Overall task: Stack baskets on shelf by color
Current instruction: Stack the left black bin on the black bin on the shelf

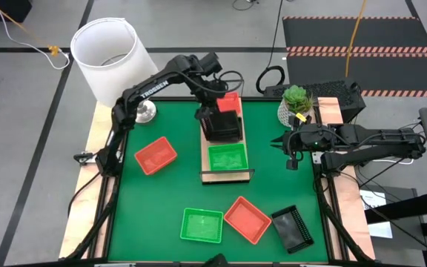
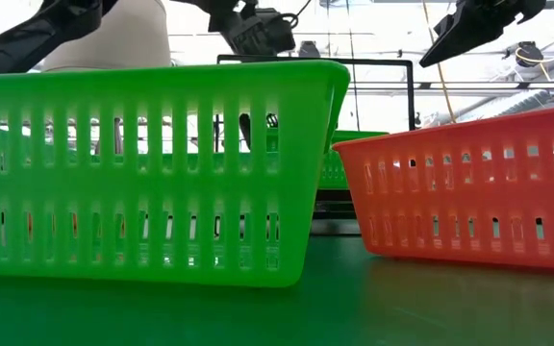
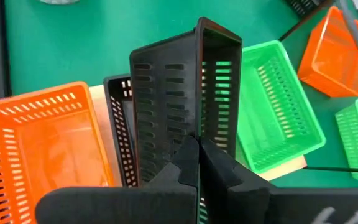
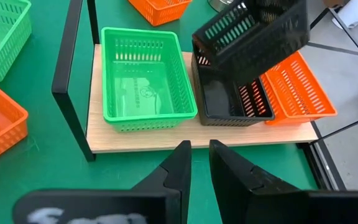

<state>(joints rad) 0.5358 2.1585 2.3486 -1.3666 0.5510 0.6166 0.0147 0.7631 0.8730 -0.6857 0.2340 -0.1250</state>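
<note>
We see the left gripper [image 3: 197, 163] fingers clamped on a tilted black basket [image 3: 182, 93] over the shelf's [image 4: 166, 134] middle basket. Right gripper [image 4: 199, 163] hovers at the shelf's 3 o'clock, fingers slightly apart, empty.

Over the shelf [image 1: 224, 175], the left gripper [image 1: 215, 113] and its tilted black basket [image 4: 253, 32] block the middle. At three o'clock, bare mat [image 1: 265, 141] offers passage.

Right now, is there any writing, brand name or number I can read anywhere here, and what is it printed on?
"TROSSEN": white letters along the left arm, seen from above.
A pale mark on the floor of the green basket on the shelf: too faint to read.
White smudges on the wrist housings at the bottom of both wrist views: blurred, unreadable.
No other words, numbers or signs show on the baskets, the shelf or the mat.
</note>
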